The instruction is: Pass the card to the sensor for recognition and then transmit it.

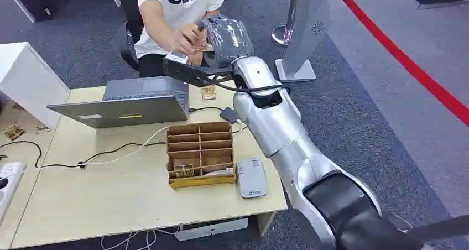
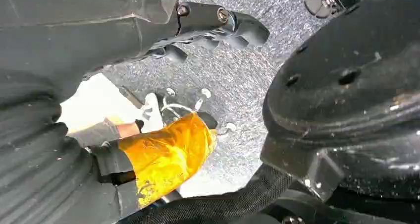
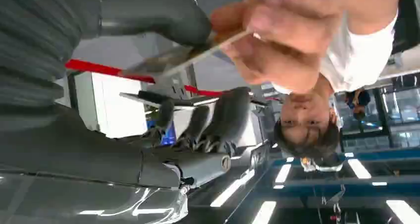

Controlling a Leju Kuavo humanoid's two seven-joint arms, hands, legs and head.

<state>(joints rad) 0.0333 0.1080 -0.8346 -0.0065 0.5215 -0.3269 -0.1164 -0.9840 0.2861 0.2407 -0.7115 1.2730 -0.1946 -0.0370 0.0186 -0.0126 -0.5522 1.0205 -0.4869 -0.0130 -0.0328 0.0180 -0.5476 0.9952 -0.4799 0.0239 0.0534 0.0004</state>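
Head view: one right hand (image 1: 213, 37) grips one card (image 3: 198, 58) with one person's hand (image 1: 188, 38); left hand's state unclear.

Left hand (image 2: 148, 85) enters from picture's left edge: grey ribbed cover (image 2: 29, 174), dark fingers (image 2: 218, 28) slightly bent and spread, nothing between them. Thumb wrapped in orange-yellow tape (image 2: 168, 152). Past fingers, speckled grey carpet (image 2: 237, 85). White table leg or bracket with cables (image 2: 163, 107) stands on carpet near bright pale patch (image 2: 94, 102). Large dark robot body parts take up other side; leaving those aside.
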